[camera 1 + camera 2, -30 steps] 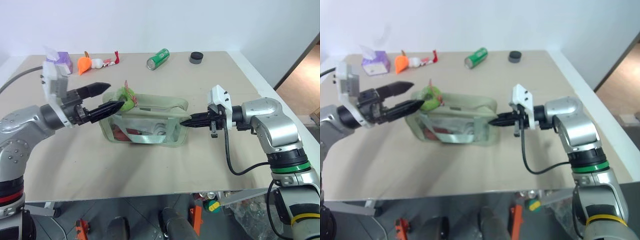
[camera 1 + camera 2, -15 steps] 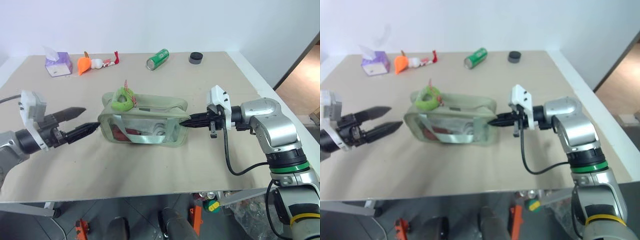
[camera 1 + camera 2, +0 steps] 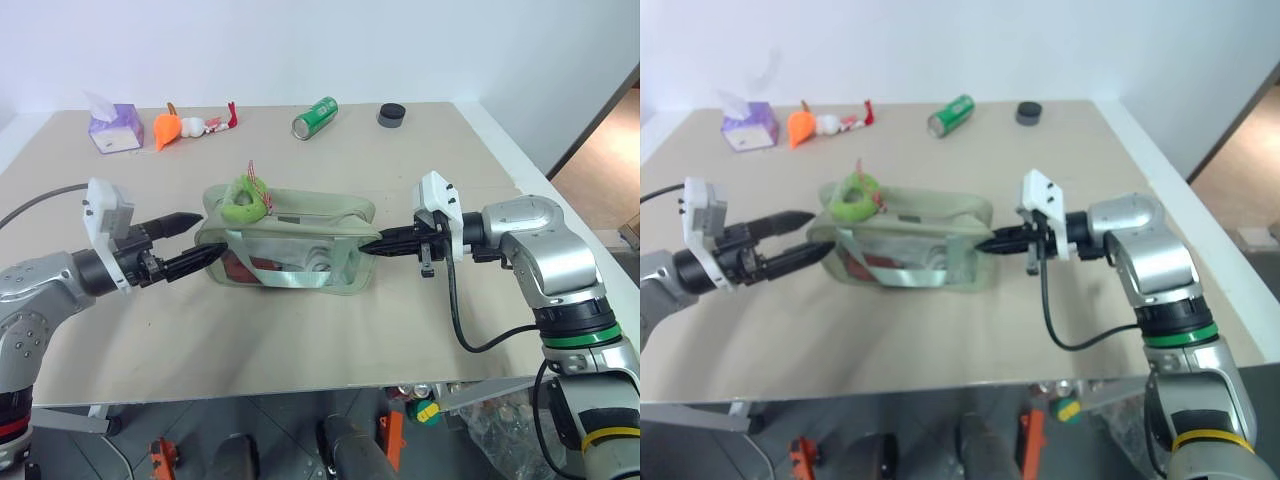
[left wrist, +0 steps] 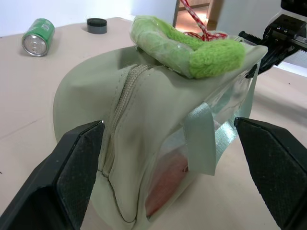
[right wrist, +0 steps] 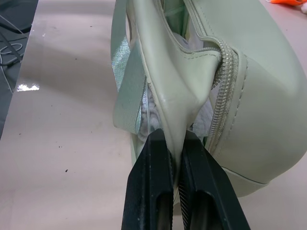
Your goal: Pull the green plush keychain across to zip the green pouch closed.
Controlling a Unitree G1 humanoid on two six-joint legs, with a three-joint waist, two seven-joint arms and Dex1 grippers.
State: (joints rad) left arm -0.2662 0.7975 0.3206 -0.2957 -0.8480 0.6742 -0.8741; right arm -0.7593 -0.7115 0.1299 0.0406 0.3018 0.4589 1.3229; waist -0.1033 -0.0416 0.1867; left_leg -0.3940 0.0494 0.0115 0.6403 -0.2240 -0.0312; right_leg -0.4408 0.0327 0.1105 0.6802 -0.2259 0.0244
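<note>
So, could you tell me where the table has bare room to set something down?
Bare table lies along the near edge in front of the green pouch, and on the far right beyond the black cap. The far left is crowded: tissue box, orange plush, red-and-white toy.

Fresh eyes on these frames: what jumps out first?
The pale green pouch in the middle of the table, with a lime plush keychain sitting on top at its left end. The right gripper pinches the pouch's right end, jaws shut on the fabric; the left gripper sits at the pouch's left end, jaws open either side of it. Along the far edge: a tissue box, an orange plush toy and a green can.
</note>
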